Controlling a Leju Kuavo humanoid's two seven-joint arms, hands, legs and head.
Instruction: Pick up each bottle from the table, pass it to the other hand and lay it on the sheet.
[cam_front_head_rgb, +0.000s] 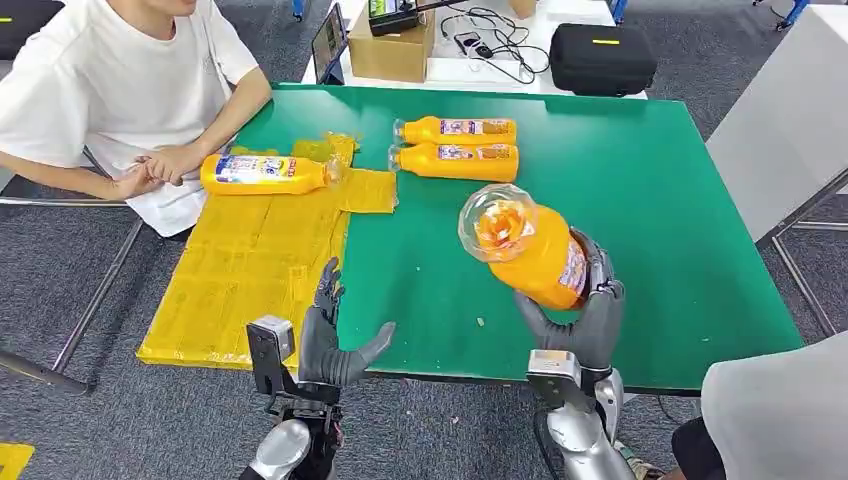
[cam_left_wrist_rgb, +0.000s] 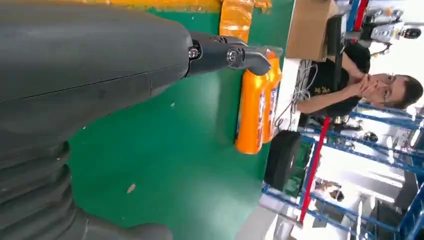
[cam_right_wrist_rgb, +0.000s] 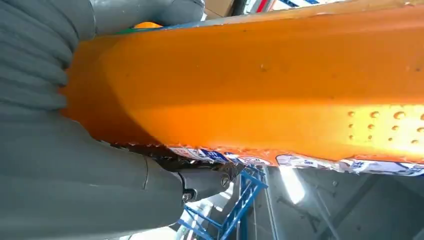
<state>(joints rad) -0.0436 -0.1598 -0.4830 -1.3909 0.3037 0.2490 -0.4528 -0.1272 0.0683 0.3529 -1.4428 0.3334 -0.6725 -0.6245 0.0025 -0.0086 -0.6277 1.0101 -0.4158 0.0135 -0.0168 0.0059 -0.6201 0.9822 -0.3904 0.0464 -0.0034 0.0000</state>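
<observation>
My right hand (cam_front_head_rgb: 588, 318) grips an orange bottle (cam_front_head_rgb: 528, 248) above the green table (cam_front_head_rgb: 640, 200), its clear cap end tipped toward the camera; up close the bottle's orange body (cam_right_wrist_rgb: 260, 85) lies against the grey palm. My left hand (cam_front_head_rgb: 332, 338) is open at the table's front edge beside the yellow sheet (cam_front_head_rgb: 250, 270), with its fingers (cam_left_wrist_rgb: 225, 52) spread and holding nothing. One orange bottle (cam_front_head_rgb: 265, 173) lies on the sheet's far end. Two more bottles (cam_front_head_rgb: 455, 146) lie side by side on the table, also seen as an orange pair (cam_left_wrist_rgb: 257, 100) from the left wrist.
A person in a white shirt (cam_front_head_rgb: 110, 80) sits at the table's left, hands (cam_front_head_rgb: 155, 168) resting near the sheet's bottle. A cardboard box (cam_front_head_rgb: 392, 45), cables and a black case (cam_front_head_rgb: 600, 55) are on the white table behind. Another person's grey sleeve (cam_front_head_rgb: 780, 410) is at bottom right.
</observation>
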